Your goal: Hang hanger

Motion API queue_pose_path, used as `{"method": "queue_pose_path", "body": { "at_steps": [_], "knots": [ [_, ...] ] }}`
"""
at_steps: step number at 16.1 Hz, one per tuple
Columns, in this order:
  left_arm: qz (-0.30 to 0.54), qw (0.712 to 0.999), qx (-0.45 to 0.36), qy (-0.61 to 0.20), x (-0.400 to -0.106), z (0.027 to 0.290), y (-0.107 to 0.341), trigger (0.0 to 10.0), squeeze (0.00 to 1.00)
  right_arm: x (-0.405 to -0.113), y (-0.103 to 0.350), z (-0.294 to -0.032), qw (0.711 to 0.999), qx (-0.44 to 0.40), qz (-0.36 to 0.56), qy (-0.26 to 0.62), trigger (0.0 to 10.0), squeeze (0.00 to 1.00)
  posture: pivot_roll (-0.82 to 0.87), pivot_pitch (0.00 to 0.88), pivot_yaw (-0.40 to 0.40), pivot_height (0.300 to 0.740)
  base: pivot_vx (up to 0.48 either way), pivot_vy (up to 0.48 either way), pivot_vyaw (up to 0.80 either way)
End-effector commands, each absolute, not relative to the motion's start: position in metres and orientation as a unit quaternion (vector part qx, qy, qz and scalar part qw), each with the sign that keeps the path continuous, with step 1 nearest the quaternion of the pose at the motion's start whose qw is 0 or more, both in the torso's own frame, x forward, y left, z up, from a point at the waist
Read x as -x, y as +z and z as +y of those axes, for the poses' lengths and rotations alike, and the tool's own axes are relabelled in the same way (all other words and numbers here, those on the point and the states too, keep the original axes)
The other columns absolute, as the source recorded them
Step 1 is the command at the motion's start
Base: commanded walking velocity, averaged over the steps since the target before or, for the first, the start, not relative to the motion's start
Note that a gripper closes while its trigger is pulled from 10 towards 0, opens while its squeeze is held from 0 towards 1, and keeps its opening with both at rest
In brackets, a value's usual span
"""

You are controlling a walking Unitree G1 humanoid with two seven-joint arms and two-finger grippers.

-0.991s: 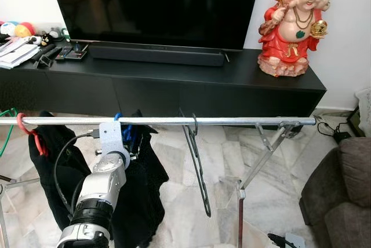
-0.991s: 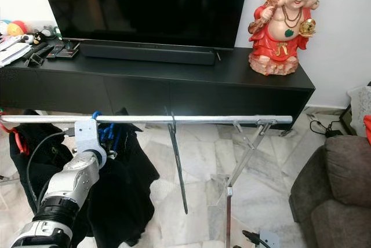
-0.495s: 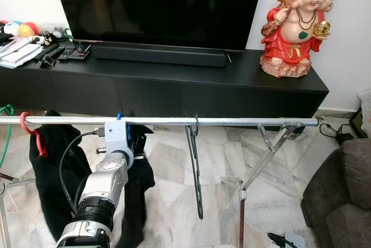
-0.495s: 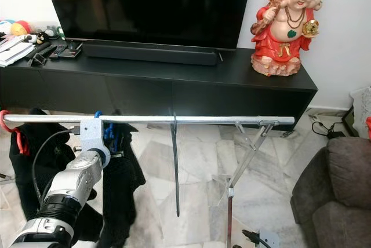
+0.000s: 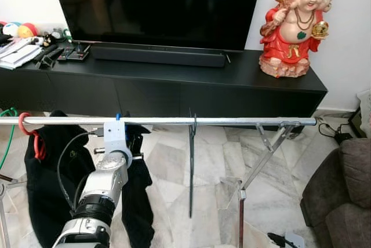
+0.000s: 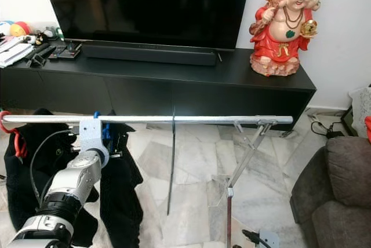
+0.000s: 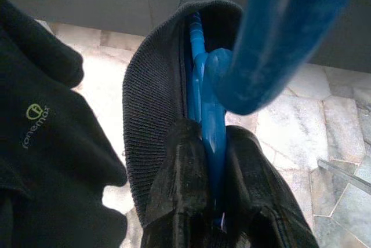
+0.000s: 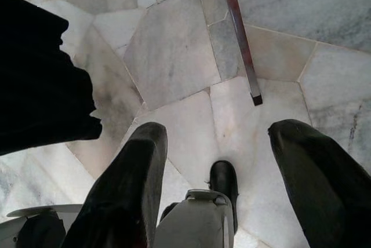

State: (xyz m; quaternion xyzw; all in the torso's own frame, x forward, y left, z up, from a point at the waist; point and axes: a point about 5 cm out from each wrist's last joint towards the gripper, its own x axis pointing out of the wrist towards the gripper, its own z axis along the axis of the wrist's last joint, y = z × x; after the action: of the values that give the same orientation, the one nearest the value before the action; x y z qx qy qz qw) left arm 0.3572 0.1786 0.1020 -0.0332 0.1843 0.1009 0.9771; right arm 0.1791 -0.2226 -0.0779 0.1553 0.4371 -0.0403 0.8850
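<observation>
Blue plastic marks the hanger (image 7: 204, 103) that the left pincer (image 7: 211, 161) is clamped on: in the left wrist view the two black fingers (image 7: 179, 184) press together on its flat neck, and the hook curves up and out of the top right of the frame. A black knitted garment (image 7: 153, 109) is draped over it. In the left eye view this hanger sits in the lower left of the frame, right at the silver rail (image 5: 232, 121), its blue top (image 5: 118, 117) showing just at the rail above the arm's grey wrist bracket. Whether the hook rests on the rail or is only held against it cannot be told. The garment hangs straight down below the rail, its long axis vertical.

Further right along the rail, near the middle of the frame, a thin dark hanger (image 5: 191, 167) hangs edge-on and points straight down. At the left edge a red hanger (image 5: 26, 129) carries another black garment (image 5: 49, 184).

The rail runs level across the frame, held up at the right by slanted metal struts (image 5: 264, 155). Behind it stand a black TV cabinet (image 5: 174, 80) with a soundbar (image 5: 157, 54) and a red figurine (image 5: 293, 25) at upper right.

In the right wrist view the right pincer (image 8: 223, 184) points down at the marble floor (image 8: 174, 45), its fingers spread wide apart around nothing.
</observation>
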Motion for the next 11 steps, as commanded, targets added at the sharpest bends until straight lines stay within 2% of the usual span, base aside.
{"method": "queue_pose_path", "body": {
  "at_steps": [1,3,4,5,6,7,8,9,10,11],
  "knots": [
    [0.219,0.969,0.021,0.115,-0.3516,0.1817,0.0882,0.0,0.00,-0.1778,-0.0786,-0.2229,0.882,-0.160,0.440,-0.043,10.0,0.00,-0.04,0.033,-0.028,0.740,0.000,0.000,0.00],
    [0.221,0.968,0.021,0.120,-0.3510,0.1820,0.0870,0.0,0.00,-0.1776,-0.0787,-0.2228,0.882,-0.160,0.441,-0.043,10.0,0.00,-0.04,0.035,-0.029,0.740,0.000,0.000,0.00],
    [0.215,0.968,0.019,0.124,-0.3513,0.1824,0.0884,8.8,0.00,-0.1775,-0.0787,-0.2227,0.882,-0.160,0.442,-0.041,10.0,0.00,-0.04,0.035,-0.029,0.740,0.000,0.000,0.00],
    [0.211,0.970,0.022,0.122,-0.3520,0.1823,0.0899,10.0,0.00,-0.1775,-0.0788,-0.2226,0.882,-0.160,0.442,-0.041,10.0,0.00,-0.04,0.039,-0.030,0.740,0.000,0.000,0.00],
    [0.204,0.972,0.022,0.117,-0.3533,0.1816,0.0922,10.0,0.00,-0.1776,-0.0787,-0.2225,0.882,-0.159,0.443,-0.040,10.0,0.00,-0.04,0.038,-0.029,0.740,0.000,0.000,0.00],
    [0.206,0.972,0.023,0.115,-0.3536,0.1810,0.0923,10.0,0.31,-0.1777,-0.0787,-0.2224,0.882,-0.159,0.442,-0.040,10.0,0.00,-0.04,0.039,-0.028,0.740,0.000,0.000,0.00],
    [0.203,0.972,0.031,0.116,-0.3543,0.1799,0.0930,10.0,1.00,-0.1778,-0.0787,-0.2222,0.882,-0.160,0.442,-0.040,10.0,0.00,-0.04,0.038,-0.028,0.740,0.000,0.000,0.00],
    [0.203,0.971,0.037,0.117,-0.3549,0.1788,0.0935,10.0,1.00,-0.1779,-0.0786,-0.2223,0.882,-0.161,0.442,-0.040,10.0,0.00,-0.04,0.038,-0.028,0.740,0.000,0.000,0.00],
    [0.203,0.972,0.036,0.114,-0.3560,0.1777,0.0942,10.0,0.55,-0.1780,-0.0786,-0.2222,0.882,-0.161,0.441,-0.041,10.0,0.00,-0.04,0.037,-0.028,0.740,0.000,0.000,0.00],
    [0.202,0.972,0.038,0.115,-0.3566,0.1773,0.0948,10.0,0.00,-0.1781,-0.0786,-0.2223,0.882,-0.161,0.441,-0.041,10.0,0.00,-0.04,0.037,-0.029,0.740,0.000,0.000,0.00]
  ]
}}
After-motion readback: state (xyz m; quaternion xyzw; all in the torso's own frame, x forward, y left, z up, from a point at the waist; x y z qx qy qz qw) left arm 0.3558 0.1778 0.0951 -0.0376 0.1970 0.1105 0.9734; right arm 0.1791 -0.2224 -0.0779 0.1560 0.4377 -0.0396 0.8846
